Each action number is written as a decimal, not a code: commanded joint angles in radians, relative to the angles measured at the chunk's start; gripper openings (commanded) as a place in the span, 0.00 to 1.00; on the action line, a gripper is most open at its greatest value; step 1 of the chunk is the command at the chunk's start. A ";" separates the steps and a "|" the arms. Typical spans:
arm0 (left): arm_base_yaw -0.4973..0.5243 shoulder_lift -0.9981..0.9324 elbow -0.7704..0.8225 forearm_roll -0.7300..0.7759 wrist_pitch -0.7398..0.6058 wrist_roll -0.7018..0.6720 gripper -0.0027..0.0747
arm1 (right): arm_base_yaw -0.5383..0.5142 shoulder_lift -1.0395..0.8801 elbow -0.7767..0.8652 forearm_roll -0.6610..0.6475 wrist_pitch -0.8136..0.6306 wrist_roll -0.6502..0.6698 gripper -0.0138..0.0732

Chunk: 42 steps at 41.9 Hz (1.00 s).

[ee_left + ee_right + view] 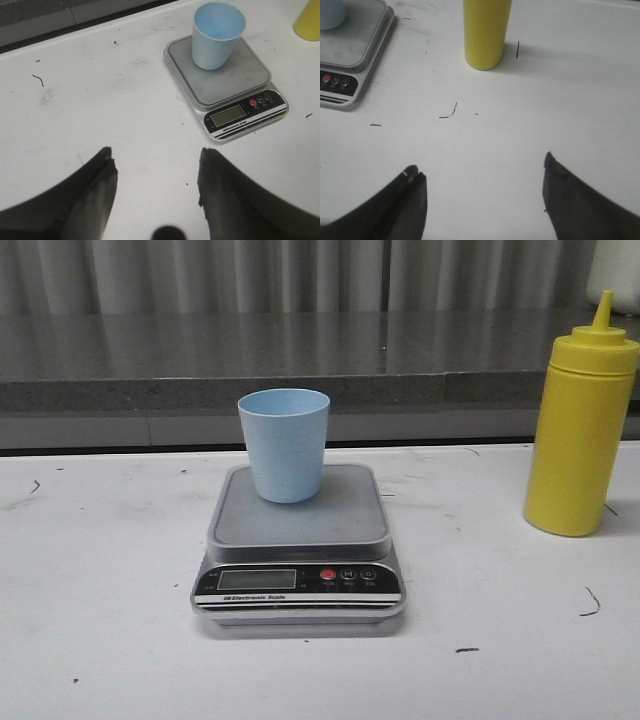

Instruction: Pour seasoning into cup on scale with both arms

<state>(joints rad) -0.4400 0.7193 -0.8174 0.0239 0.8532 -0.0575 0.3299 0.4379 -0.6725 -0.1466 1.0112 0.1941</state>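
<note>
1. The right gripper (482, 185) has its jaws spread wide and empty, high over the bare worktop (560, 100).
2. Straight ahead of those jaws stands the seasoning bottle (485, 32), upright, its long axis vertical, well apart from them.
3. The left gripper (155, 175) is likewise wide and empty; ahead of it the scale (225, 80) carries the cup (217, 35).
4. From the scale, the bottle stands to the right, so the right arm looks nearer for the grasp.
</note>
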 commanded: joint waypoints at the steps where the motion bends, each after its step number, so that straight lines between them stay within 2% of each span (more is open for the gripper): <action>1: 0.003 -0.004 -0.025 -0.008 -0.064 -0.011 0.51 | 0.000 -0.016 -0.033 -0.009 -0.034 -0.023 0.74; 27: 0.003 -0.004 -0.025 -0.008 -0.064 -0.011 0.51 | 0.000 -0.021 -0.033 -0.010 -0.095 -0.023 0.72; 30: 0.003 -0.004 -0.025 -0.008 -0.064 -0.011 0.51 | 0.000 -0.021 -0.033 -0.010 -0.104 -0.023 0.62; 39: 0.003 -0.004 -0.025 -0.008 -0.064 -0.011 0.51 | 0.000 -0.021 -0.032 -0.010 -0.129 -0.023 0.12; 40: 0.003 -0.004 -0.025 -0.008 -0.064 -0.011 0.51 | 0.000 -0.021 -0.031 -0.010 -0.131 -0.023 0.09; 42: 0.003 -0.004 -0.025 -0.008 -0.064 -0.011 0.51 | 0.000 -0.021 -0.031 -0.010 -0.131 -0.022 0.09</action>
<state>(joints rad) -0.4400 0.7193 -0.8174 0.0239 0.8532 -0.0575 0.3299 0.4106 -0.6725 -0.1466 0.9546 0.1868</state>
